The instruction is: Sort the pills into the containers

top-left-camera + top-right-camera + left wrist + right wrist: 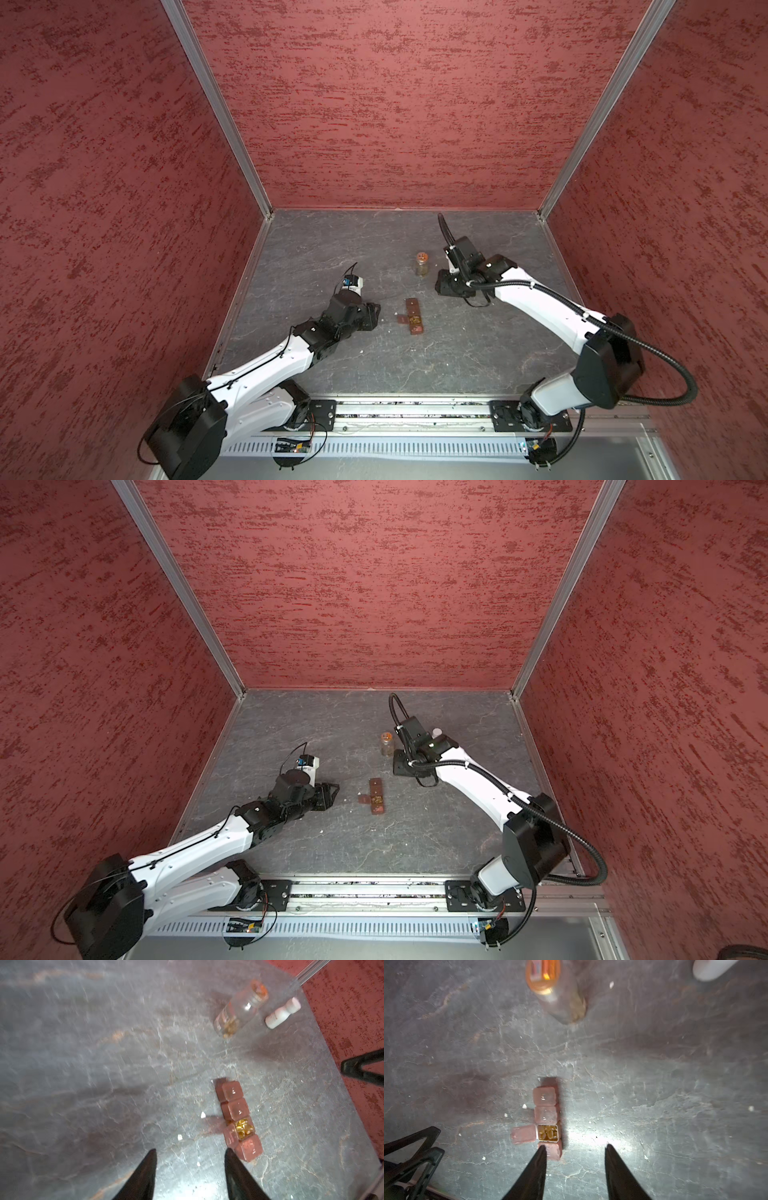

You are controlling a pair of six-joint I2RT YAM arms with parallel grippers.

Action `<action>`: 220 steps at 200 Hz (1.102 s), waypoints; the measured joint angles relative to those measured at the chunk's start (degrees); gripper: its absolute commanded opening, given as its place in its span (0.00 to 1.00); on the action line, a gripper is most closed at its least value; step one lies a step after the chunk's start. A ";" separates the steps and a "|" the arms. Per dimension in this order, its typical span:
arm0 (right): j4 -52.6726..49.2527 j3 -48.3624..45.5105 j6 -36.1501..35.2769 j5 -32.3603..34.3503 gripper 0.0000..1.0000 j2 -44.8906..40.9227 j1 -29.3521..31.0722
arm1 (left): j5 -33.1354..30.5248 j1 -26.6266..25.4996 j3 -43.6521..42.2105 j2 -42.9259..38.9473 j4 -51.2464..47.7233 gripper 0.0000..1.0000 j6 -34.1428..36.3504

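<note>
The containers [413, 316] [377, 796] are a narrow brown strip of square compartments lying mid-table. One compartment stands with its lid [523, 1135] flipped out sideways and holds yellow pills [244, 1129] [547, 1132]; the others are closed. My left gripper [190, 1150] [372, 315] hovers to the left of the strip, open and empty, one fingertip near the strip's near end. My right gripper [575, 1145] [442, 286] hangs beyond and to the right of the strip, beside the amber bottle, open with nothing between its fingers.
A clear amber bottle with an orange cap [422, 264] [239, 1012] stands behind the strip, with some pills at its bottom. A small white bottle [282, 1013] [436, 732] stands further right. Small white bits [203, 1114] [524, 1106] lie left of the strip. Red walls enclose three sides.
</note>
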 measured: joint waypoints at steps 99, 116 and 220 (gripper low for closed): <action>21.09 -15.96 5.42 -8.83 0.33 1.92 0.00 | 13.18 0.52 -0.39 13.49 4.83 0.23 -8.55; 22.38 -15.96 5.60 -9.53 0.33 2.95 0.00 | 14.23 0.57 -0.35 15.87 6.23 0.23 -8.70; 24.96 -15.98 5.70 -11.80 0.32 7.54 0.00 | 17.66 -1.95 5.99 23.23 11.41 0.23 -8.02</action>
